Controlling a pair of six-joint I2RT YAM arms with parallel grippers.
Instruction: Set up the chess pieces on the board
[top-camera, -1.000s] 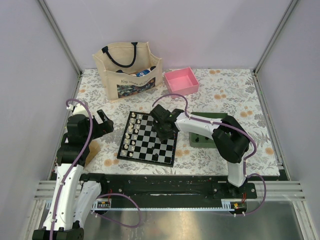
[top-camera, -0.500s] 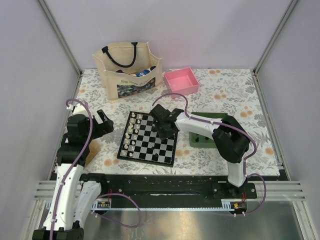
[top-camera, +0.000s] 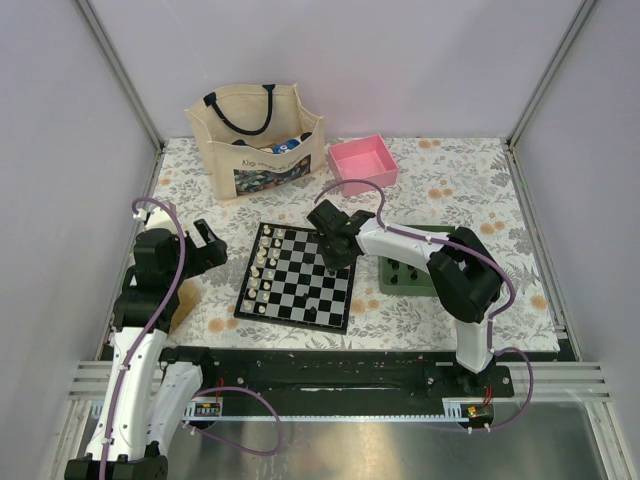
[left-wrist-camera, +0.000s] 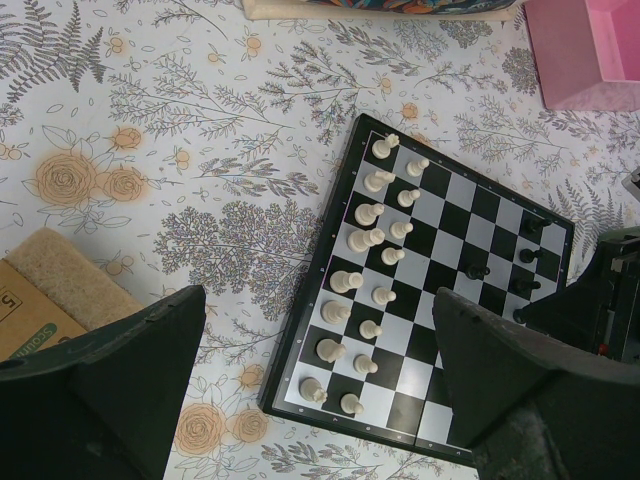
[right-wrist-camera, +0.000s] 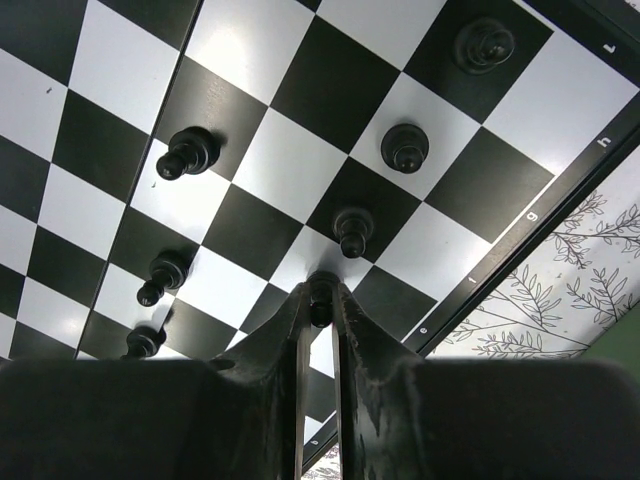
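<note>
R claw is pressed almost together, just a thin slit btw the fingers. It pinches one black piece at the very tips. The piece is over a square in the second row in from the black rim w/ the letters. Can't tell if its base sits on the square or hangs just above. Six other black chessmen stand on nearby squares, none touched by the claw. Top view: R claw is over the far-right part of the board, w/ the arm reaching in from the right across the green tray.

L claw is spread wide w/ nothing btw the fingers. It hangs above the table, left of the board and apart from it.

Board lies mid-table, turned a bit askew. White chessmen stand in two rows along its left side; black ones are scattered on the right side.

Far side of the table: tote bag at left, pink box just right of it.
</note>
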